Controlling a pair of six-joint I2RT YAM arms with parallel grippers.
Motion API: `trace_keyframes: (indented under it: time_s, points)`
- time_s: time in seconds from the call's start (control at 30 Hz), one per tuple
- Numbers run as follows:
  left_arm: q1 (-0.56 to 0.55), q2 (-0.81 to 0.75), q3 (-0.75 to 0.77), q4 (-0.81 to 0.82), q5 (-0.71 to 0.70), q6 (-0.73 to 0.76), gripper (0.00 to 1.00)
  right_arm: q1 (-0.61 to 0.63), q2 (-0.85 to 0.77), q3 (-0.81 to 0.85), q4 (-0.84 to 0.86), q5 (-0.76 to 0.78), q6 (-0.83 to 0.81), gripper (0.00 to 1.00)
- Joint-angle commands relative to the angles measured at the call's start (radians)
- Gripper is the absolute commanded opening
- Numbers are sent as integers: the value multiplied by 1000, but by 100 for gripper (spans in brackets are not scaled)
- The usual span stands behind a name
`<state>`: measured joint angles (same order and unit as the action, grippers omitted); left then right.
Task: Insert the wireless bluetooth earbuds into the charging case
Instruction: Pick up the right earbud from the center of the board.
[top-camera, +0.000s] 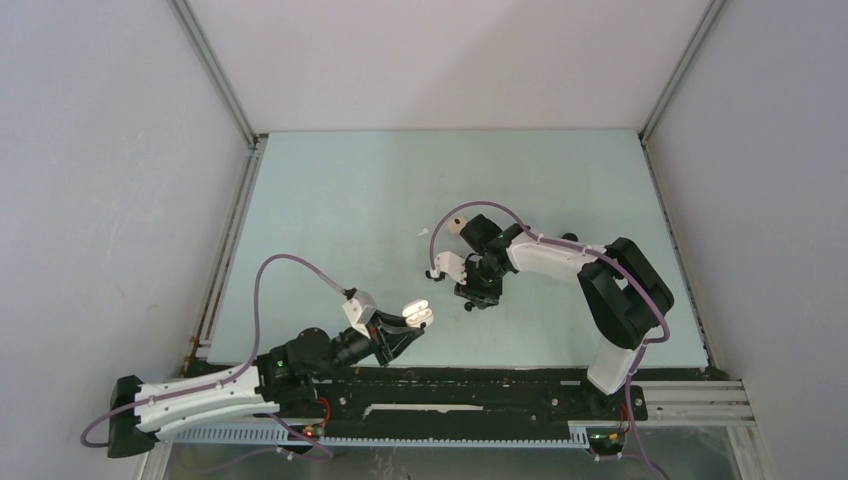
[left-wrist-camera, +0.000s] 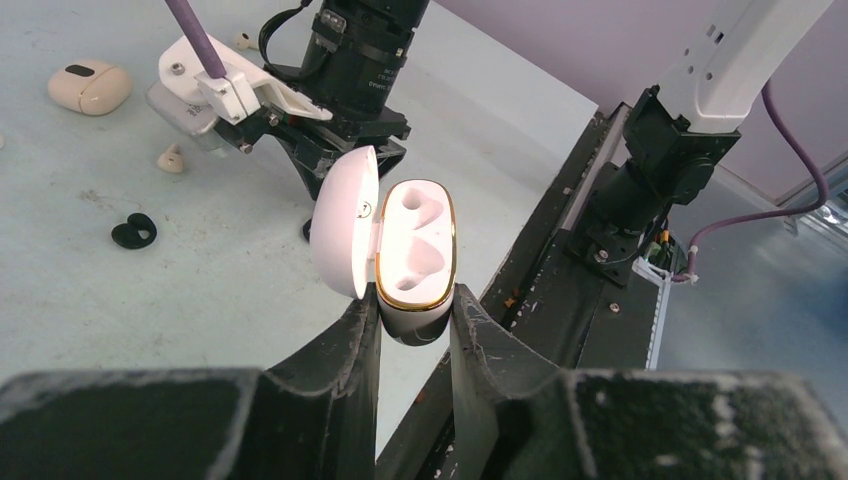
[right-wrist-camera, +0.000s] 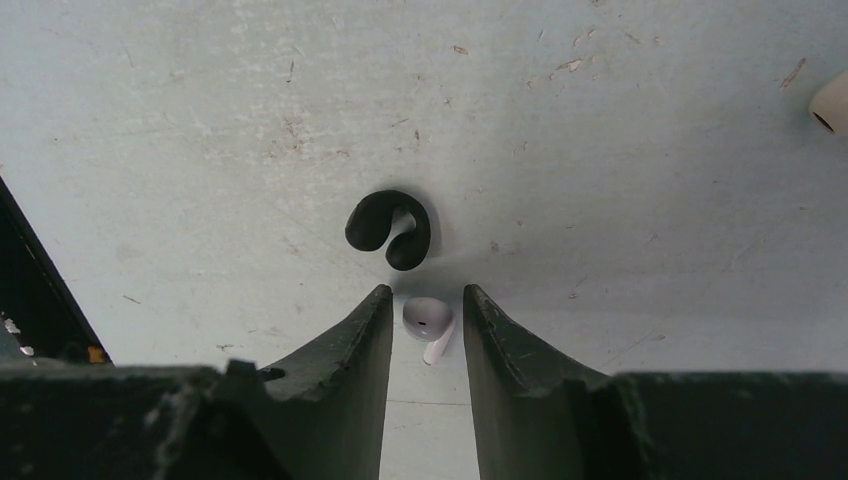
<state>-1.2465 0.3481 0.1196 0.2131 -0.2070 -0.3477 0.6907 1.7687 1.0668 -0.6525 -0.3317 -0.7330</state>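
Straddling right pincer (right-wrist-camera: 427, 292) hides white earbud (right-wrist-camera: 428, 318) from overhead.

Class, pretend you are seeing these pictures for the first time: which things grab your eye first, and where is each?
The white case, lid open, gold-rimmed, both wells empty, stands out, pinched in the left gripper near the front edge of the table. At mid-table the right gripper, open, straddles a white earbud, with a black earbud lying just beyond.
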Motion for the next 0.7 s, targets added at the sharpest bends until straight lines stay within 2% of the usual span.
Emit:
trace_keyframes:
  time_s: [0.0, 0.33, 0.53, 0.67]
  points:
    - [-5, -25, -8, 4, -16, 7, 0, 3, -10, -13, -25, 42, 12, 34]
    - [-5, -31, -12, 3, -17, 1, 0, 3, -16, -13, -36, 54, 6, 37]
    - [-5, -23, -15, 16, -15, -2, 0, 3, -14, -13, -33, 50, 6, 24]
    - [-5, -7, -24, 47, -14, -4, 0, -2, -68, -11, -37, 8, 21, 17]
